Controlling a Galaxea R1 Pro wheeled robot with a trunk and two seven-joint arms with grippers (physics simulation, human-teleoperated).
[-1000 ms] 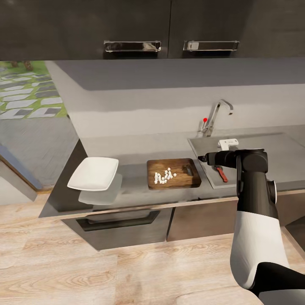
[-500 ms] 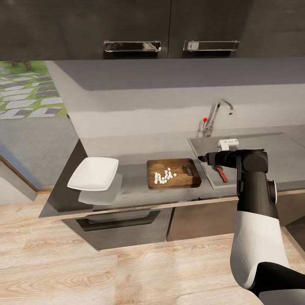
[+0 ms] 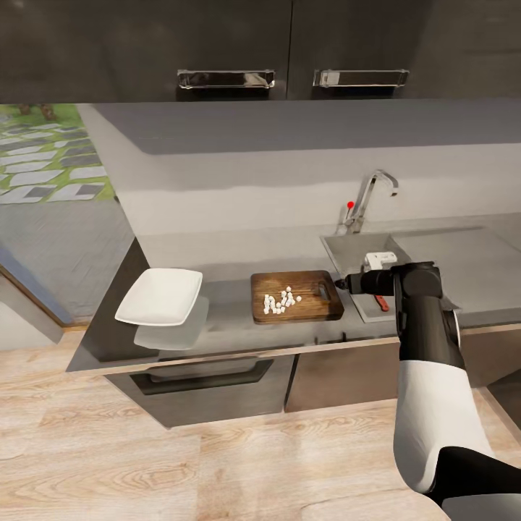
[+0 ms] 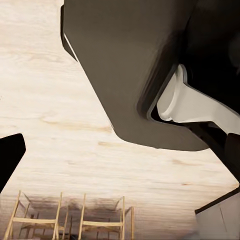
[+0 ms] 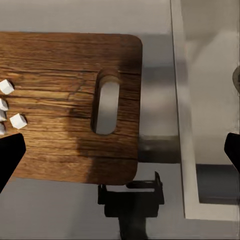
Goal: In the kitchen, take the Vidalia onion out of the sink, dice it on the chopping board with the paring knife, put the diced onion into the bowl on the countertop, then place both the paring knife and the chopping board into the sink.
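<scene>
The right gripper (image 3: 340, 282) has swung away from the sink (image 3: 405, 246) and now hangs over the handle end of the chopping board (image 3: 297, 296), lower and nearer the board than a second ago. Its fingers are spread and carry nothing; in the right wrist view their dark tips (image 5: 9, 157) sit at either edge, with the board's slot-shaped handle hole between them. The paring knife (image 3: 381, 302) lies behind the gripper on the steel of the sink, partly hidden by the forearm, so one of the two sink placements looks already done. On the far side of the board from the gripper, the diced Vidalia onion (image 3: 281, 300) sits as one loose cluster of roughly a dozen white cubes, none yet in the bowl (image 3: 160, 295). The bowl stands well beyond the board on the countertop (image 3: 231, 253), apart from it. The shift suggests the arm is lining up on the board, probably to carry it or tip the dice. Whether the left gripper is closed or spread cannot be told: the left wrist view looks down past the robot's body to floor and chairs. Count: one board, one knife, one bowl, one sink, one heap of dice.
</scene>
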